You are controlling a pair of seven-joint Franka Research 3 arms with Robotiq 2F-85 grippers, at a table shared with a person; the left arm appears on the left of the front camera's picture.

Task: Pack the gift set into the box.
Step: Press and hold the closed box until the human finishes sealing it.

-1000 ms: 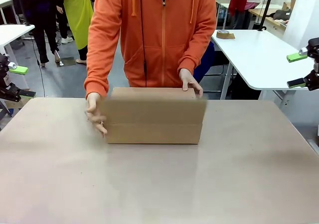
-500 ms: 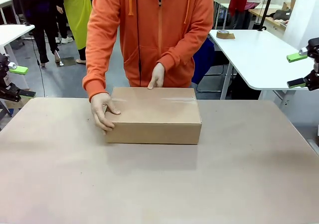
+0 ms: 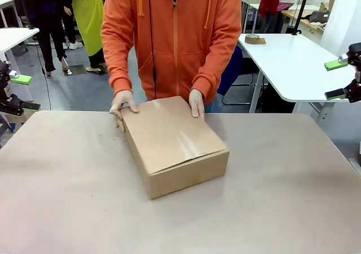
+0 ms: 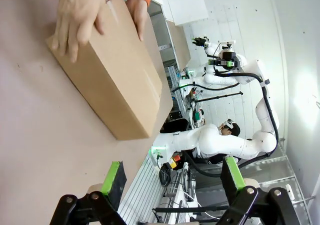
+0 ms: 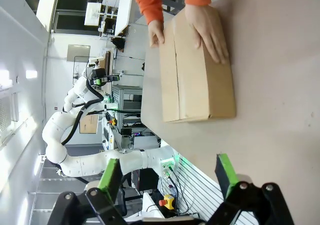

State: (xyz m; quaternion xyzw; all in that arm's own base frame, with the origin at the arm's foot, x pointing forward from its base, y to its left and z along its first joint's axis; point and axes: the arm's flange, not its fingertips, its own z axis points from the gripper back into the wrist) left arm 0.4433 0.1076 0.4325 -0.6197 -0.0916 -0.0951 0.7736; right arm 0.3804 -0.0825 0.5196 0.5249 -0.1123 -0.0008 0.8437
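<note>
The box (image 3: 172,135) is a brown cardboard carton lying closed on the table, its top seam taped and one short end turned toward me. A person in an orange hoodie rests one hand (image 3: 121,104) on its far left corner and the other hand (image 3: 196,103) on its far right corner. The gift set is hidden. My left gripper (image 3: 22,92) hangs open off the table's left edge. My right gripper (image 3: 337,79) hangs open off the right edge. The box (image 4: 115,80) lies well beyond my open left gripper (image 4: 172,177), and the box (image 5: 200,80) lies equally far from my open right gripper (image 5: 167,175).
The tan table (image 3: 271,197) is bare around the carton. A white table (image 3: 293,62) behind on the right carries a tape roll (image 3: 255,39). Another white table (image 3: 14,36) stands at the back left, with people standing near it.
The person has turned the box from broadside to angled, one short end now toward me, and moved both hands to its far corners. Neither arm has moved.
</note>
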